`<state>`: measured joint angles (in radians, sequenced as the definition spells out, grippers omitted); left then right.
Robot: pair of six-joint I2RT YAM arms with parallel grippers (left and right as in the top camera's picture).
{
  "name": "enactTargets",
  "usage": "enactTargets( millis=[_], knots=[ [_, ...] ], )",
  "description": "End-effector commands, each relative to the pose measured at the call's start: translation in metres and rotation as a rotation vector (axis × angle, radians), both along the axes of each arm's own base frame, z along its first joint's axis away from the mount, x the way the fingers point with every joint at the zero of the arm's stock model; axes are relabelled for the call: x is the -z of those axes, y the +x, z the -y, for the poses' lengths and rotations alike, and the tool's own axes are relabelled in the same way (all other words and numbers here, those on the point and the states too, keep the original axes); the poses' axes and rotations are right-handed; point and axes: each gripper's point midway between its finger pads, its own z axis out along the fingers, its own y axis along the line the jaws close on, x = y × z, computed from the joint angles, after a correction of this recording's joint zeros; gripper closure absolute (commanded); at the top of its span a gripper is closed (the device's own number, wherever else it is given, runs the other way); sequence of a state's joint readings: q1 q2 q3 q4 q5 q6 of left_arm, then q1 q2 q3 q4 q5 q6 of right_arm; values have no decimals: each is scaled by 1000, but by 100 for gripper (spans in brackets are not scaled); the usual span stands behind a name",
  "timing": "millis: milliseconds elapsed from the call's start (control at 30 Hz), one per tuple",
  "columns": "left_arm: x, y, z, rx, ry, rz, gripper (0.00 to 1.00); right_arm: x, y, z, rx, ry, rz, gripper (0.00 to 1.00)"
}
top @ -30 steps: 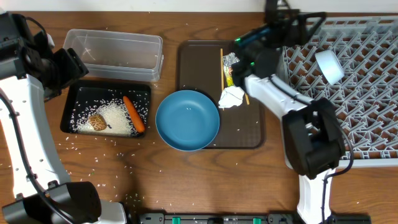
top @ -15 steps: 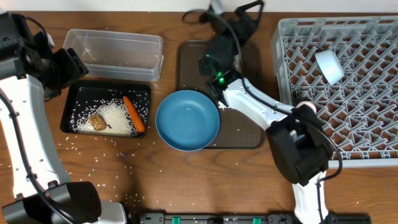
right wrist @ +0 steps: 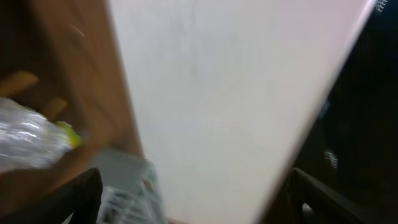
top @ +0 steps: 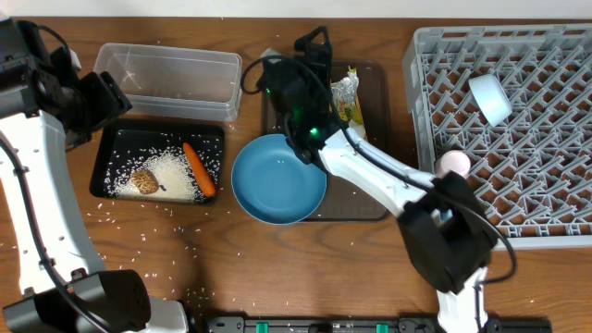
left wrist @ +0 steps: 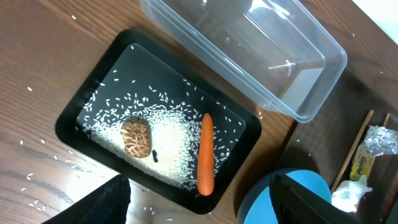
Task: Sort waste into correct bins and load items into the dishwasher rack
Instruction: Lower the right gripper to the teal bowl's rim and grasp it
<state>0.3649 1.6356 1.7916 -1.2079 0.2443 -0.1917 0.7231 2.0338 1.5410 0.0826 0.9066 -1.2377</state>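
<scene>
Brown tray [top: 370, 190], wrapper [top: 347, 92] beside right gripper [top: 287, 74]

I count two bins at upper left: one clear tub [top: 171, 69] and one black tray [top: 118, 145]. In that tray I see one carrot [top: 200, 169], one brown lump [top: 143, 181] and rice [top: 173, 166] too scattered to number. Elsewhere I count one blue bowl [top: 277, 180], one brown serving tray [top: 365, 187], one foil wrapper [top: 347, 92] and one tissue [left wrist: 351, 194]. I can't count the chopsticks [left wrist: 355, 148] apart. One rack [top: 546, 166] holds two cups, a light-blue cup [top: 488, 97] and a pink cup [top: 452, 163].
</scene>
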Motion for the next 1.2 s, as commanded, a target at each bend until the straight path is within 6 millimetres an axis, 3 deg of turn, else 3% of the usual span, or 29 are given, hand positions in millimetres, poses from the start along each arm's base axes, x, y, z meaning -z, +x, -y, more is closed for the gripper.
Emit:
enactTargets(
  millis=[0,167,300,400,567,700,767,900,933,1067,1167],
  knots=[
    [6,0,0,-11,-18,-17,27,-60,-17,-18,-117,434,36,12],
    [6,0,0,-11,-18,-16,28,-90,-39,-15,-175,803,-71,13],
    [6,0,0,-12,-18,-17,28,-90,-60,-21,-200,1098,-264,17],
    [6,0,0,-11,-19,-17,27,-71,-66,-18,-125,1255,-404,21],
    [6,0,1,-10,-22,-16,28,-31,-66,7,120,1378,-504,25],
    [6,0,1,-10,-21,-16,27,-2,-80,4,212,1398,-638,26],
    [6,0,1,-10,-21,-16,28,15,-87,4,257,1369,-689,23],
    [6,0,1,-10,-21,-16,27,50,-97,7,345,1302,-771,7],
    [6,0,1,-10,-21,-16,27,58,-99,8,363,1286,-786,6],
    [6,0,1,-10,-21,-16,27,97,-102,8,436,1228,-848,20],
    [6,0,1,-10,-21,-16,27,128,-109,7,490,1195,-932,35]
  ],
)
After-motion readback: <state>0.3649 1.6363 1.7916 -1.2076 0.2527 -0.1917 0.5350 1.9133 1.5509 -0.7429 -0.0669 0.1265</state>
